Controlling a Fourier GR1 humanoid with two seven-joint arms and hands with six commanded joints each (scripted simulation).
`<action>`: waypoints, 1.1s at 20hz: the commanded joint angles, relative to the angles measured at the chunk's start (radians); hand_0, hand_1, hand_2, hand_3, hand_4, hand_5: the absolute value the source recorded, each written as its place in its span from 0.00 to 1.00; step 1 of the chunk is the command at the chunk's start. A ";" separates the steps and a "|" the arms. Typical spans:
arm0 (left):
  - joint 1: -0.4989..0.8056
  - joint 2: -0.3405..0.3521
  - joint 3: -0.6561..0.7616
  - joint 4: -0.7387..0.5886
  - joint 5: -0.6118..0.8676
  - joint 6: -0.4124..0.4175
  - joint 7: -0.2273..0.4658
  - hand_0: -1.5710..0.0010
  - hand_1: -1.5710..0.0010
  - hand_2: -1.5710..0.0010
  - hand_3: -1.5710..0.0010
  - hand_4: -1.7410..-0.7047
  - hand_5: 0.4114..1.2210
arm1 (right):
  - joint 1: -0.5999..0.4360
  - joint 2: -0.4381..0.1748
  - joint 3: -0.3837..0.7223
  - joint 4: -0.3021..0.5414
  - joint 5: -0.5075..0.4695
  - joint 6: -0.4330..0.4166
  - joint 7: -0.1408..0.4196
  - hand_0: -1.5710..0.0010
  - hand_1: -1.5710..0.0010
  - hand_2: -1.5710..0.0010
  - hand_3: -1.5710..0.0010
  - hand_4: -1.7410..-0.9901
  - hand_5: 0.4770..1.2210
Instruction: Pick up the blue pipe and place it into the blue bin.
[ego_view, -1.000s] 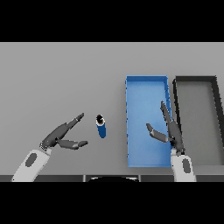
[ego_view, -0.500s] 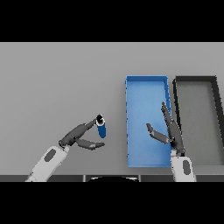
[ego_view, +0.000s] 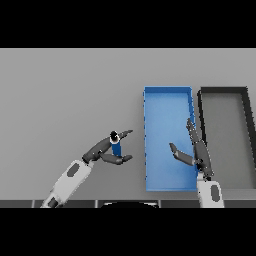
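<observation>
Moved in since half a second ago: left hand (ego_view: 106, 151), now open around the blue pipe (ego_view: 117, 147), which stood just beyond the fingertips before. Fingers above and thumb below, held out on either side of the pipe's short upright body, dark cap showing on top between them. Pipe still on the grey table (ego_view: 60, 100), well left of the blue bin (ego_view: 167, 97) and apart from its near wall. Unchanged at lower right: right hand (ego_view: 196, 150), hanging over the bin's right side, fingers straight and close together, thumb out to the left, holding nothing. Further right, just beside the blue bin and parallel to it, a dark bin (ego_view: 223, 91).
</observation>
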 joint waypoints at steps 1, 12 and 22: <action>0.004 -0.019 0.011 0.009 0.017 0.007 -0.009 0.99 0.90 0.81 0.84 0.51 0.24 | -0.003 0.005 0.006 -0.005 0.006 -0.005 0.009 1.00 1.00 1.00 1.00 0.64 0.17; 0.041 -0.072 -0.019 -0.018 -0.006 0.099 -0.100 0.10 0.08 0.07 0.13 0.06 0.93 | -0.030 0.006 0.009 0.025 0.016 -0.002 0.000 1.00 1.00 1.00 1.00 0.65 0.19; -0.039 -0.069 -0.046 -0.243 0.056 0.079 -0.011 0.01 0.01 0.01 0.08 0.02 0.99 | -0.013 -0.008 0.005 0.009 0.029 -0.007 -0.015 1.00 1.00 1.00 1.00 0.70 0.22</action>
